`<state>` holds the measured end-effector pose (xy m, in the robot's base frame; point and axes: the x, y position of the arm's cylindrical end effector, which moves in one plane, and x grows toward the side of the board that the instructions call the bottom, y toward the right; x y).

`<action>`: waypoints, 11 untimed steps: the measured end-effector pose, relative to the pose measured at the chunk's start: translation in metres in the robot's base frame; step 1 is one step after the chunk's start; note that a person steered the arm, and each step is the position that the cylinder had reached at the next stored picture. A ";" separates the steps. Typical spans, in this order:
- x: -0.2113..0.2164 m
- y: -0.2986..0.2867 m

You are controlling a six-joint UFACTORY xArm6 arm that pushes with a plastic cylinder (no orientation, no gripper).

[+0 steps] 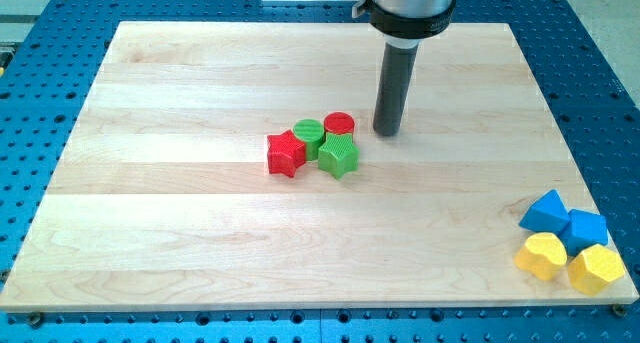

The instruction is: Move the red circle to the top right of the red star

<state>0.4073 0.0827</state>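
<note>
The red circle [339, 124] lies near the middle of the wooden board [180, 233], touching the green circle [309, 134] on its left and the green star [339, 156] below it. The red star [286, 153] lies at the left end of this cluster, below and left of the red circle. My tip [387, 132] rests on the board just to the right of the red circle, a small gap away from it.
Two blue blocks [546, 212] [585, 228] and two yellow blocks [541, 255] [597, 269] sit bunched at the board's bottom right corner. The arm's body [410, 8] hangs over the top edge. A blue perforated table surrounds the board.
</note>
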 end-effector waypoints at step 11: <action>0.011 -0.049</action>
